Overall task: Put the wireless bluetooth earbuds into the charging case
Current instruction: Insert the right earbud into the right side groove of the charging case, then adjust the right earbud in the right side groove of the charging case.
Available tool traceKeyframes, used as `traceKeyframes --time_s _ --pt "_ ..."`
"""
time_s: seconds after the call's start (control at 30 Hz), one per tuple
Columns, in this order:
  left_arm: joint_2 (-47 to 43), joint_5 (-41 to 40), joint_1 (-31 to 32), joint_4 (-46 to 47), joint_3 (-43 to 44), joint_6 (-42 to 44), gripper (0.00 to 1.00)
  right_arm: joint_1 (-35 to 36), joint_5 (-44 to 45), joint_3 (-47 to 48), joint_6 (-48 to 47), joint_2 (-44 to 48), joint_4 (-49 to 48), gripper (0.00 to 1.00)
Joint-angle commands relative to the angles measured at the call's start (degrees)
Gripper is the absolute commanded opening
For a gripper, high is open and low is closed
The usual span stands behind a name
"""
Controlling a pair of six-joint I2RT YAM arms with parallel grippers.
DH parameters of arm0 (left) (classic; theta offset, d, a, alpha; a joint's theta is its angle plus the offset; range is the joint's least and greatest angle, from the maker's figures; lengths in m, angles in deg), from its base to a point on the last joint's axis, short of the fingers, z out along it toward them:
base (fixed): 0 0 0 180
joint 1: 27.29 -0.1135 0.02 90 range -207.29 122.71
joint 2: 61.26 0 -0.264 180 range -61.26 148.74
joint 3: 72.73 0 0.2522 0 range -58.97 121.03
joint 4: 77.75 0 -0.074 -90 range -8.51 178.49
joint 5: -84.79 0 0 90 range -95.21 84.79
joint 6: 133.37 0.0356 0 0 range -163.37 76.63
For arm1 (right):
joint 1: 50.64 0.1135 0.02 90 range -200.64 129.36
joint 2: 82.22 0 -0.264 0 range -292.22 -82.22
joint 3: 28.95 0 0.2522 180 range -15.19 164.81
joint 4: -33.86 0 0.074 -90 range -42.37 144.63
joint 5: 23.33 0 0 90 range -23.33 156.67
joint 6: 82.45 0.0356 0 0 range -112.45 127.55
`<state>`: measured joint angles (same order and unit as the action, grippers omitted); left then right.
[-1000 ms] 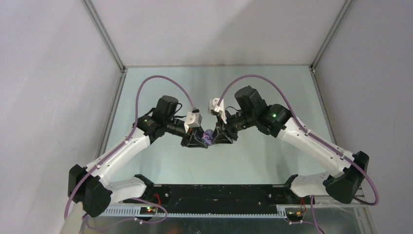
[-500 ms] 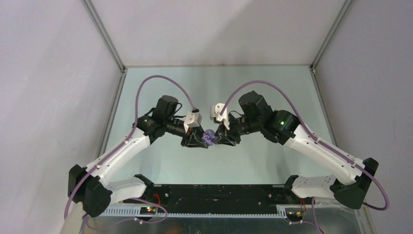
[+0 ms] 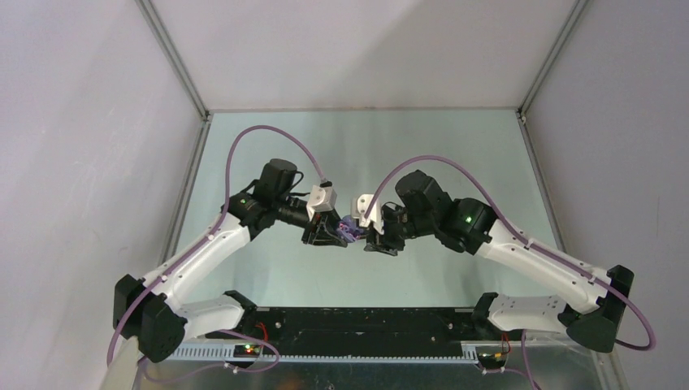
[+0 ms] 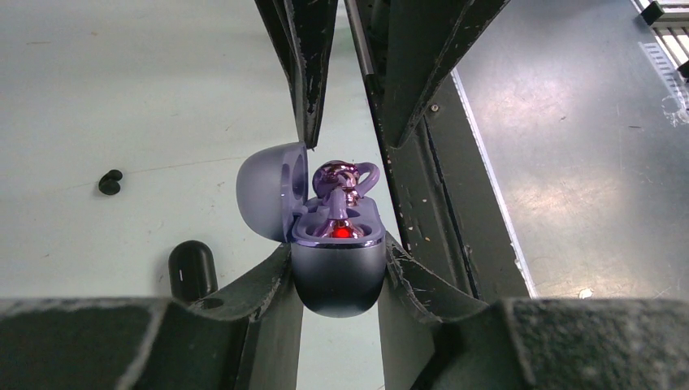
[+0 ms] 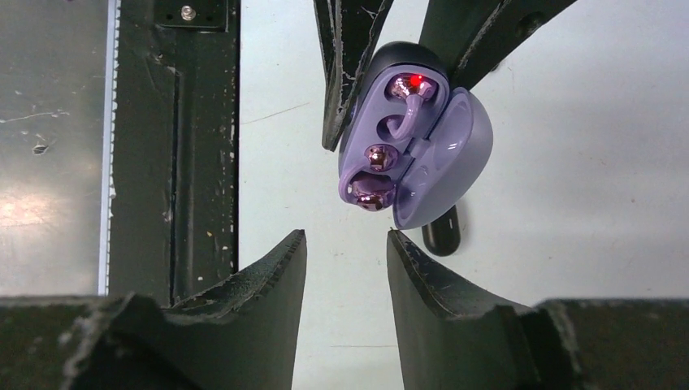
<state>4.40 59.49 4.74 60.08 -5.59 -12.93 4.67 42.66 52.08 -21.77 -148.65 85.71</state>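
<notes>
Out left of the charging case (image 4: 337, 284), a black earbud (image 4: 110, 181) lies on the table (image 4: 122, 81). My left gripper (image 4: 337, 258) pinches the case low on both sides — lid (image 4: 262, 191) swung open, lilac earbuds (image 4: 341, 175) sitting inside. My right gripper (image 5: 348, 244) hangs spread and empty, just beside the case.

Blk case (image 5: 443, 236), maybe, mostly behind lilac case (image 5: 457, 146)

One camera overhead; both wrist cameras closely share the lilac case (image 4: 337, 276).
</notes>
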Motion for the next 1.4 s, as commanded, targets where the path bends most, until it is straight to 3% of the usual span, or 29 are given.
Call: traceKeyframes --time_s 0.0,1.37 --pt "-0.6 1.8 0.2 0.9 2.5 -0.4 0.03 0.7 2.0 -0.2 -1.7 2.0 -3.6 0.46" --pt "0.1 1.4 0.2 1.4 2.4 -0.8 0.03 3.9 3.3 -0.1 -2.0 3.8 -3.6 0.48"
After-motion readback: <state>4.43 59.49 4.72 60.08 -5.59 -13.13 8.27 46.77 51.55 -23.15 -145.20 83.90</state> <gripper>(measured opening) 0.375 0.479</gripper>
